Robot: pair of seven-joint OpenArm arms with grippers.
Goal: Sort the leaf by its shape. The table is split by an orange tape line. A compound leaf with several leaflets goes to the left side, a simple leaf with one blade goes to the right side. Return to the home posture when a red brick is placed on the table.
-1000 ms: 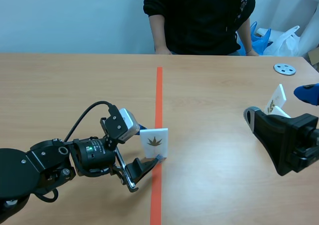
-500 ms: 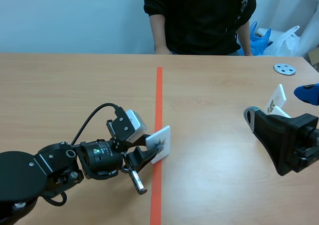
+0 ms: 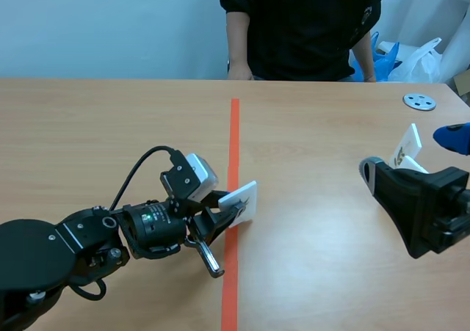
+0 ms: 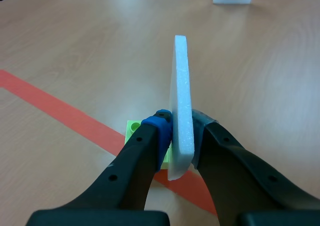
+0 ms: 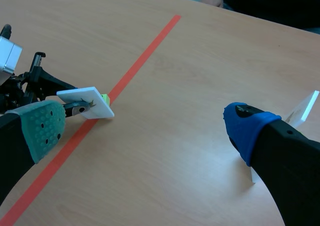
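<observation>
Table (image 3: pixel 330 125); leaf card (image 3: pixel 243 198) tilted nearly flat

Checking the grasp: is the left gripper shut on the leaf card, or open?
Shut on it. In the left wrist view the left gripper presses both faces of the card, which stands edge-on between its pads.

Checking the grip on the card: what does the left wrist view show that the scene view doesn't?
Left wrist view only: the green base at the foot of the white card, pads pressed on both faces. Scene view only: the person, the grey disc, the right arm. Both: the left gripper holding that card at the orange tape line.
</observation>
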